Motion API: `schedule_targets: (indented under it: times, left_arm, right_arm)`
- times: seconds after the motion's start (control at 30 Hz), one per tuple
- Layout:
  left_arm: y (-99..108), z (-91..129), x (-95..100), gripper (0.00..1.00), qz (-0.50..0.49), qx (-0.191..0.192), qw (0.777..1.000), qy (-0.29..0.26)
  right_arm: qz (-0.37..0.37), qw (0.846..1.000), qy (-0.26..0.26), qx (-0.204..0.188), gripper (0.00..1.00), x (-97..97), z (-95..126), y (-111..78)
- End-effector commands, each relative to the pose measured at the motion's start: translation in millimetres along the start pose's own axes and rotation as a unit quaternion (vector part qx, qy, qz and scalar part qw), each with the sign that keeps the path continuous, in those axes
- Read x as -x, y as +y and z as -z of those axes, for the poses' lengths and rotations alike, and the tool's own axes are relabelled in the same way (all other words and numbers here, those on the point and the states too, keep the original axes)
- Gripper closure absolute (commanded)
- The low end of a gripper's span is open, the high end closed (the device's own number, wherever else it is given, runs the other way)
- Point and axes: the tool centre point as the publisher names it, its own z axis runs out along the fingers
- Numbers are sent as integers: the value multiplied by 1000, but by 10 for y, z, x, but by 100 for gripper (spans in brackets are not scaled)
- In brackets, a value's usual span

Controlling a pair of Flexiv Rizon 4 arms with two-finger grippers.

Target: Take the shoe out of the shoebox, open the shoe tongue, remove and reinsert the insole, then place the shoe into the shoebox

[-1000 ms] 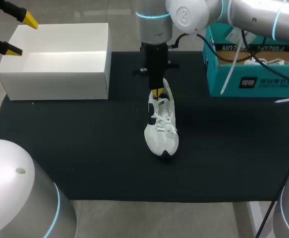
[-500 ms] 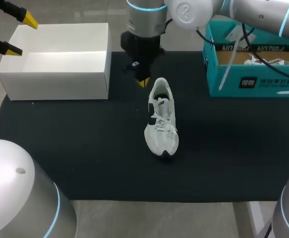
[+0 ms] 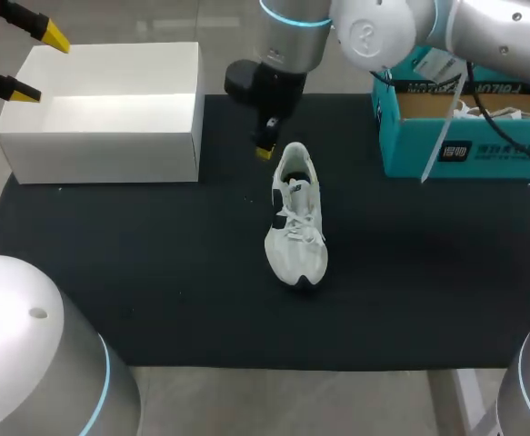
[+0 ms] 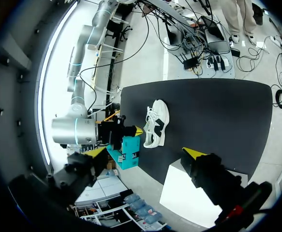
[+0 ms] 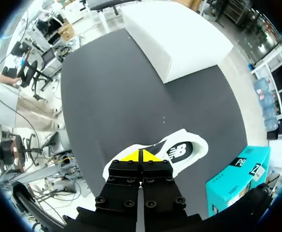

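Observation:
A white sneaker lies upright on the black mat, heel toward the back, laces loose; it also shows in the left wrist view and the right wrist view. My right gripper hangs shut and holding nothing, just left of the sneaker's heel and above the mat; its yellow tips are pressed together. My left gripper stands wide open over the far left corner of the white box, nothing between its fingers. The teal shoebox stands at the back right.
The white box is open on top and looks empty inside; it shows in both wrist views. White paper and straps lie in the teal shoebox. The mat in front of the sneaker is bare.
My right gripper has risen off the sneaker's heel opening and swung left and back, staying shut. The sneaker and my left arm have kept still.

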Motion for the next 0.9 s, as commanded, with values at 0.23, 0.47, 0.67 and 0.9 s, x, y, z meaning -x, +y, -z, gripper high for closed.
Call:
schedule_targets:
  times: [0.23, 0.47, 0.67, 0.9]
  left_arm:
    - [16, 3, 6, 0, 0, -2, 1000, 2]
    - [16, 3, 6, 0, 0, -2, 1000, 2]
    - [16, 3, 6, 0, 0, -2, 1000, 2]
    - [16, 3, 6, 0, 0, -2, 1000, 2]
  right_arm:
    - [211, 977, 8, -35, 93, 549, 122, -216]
    - [227, 971, -3, -71, 64, 900, -23, -172]
    - [213, 973, -38, -84, 60, 1135, -162, -110]
    - [202, 972, -69, -100, 62, 1347, -372, -148]
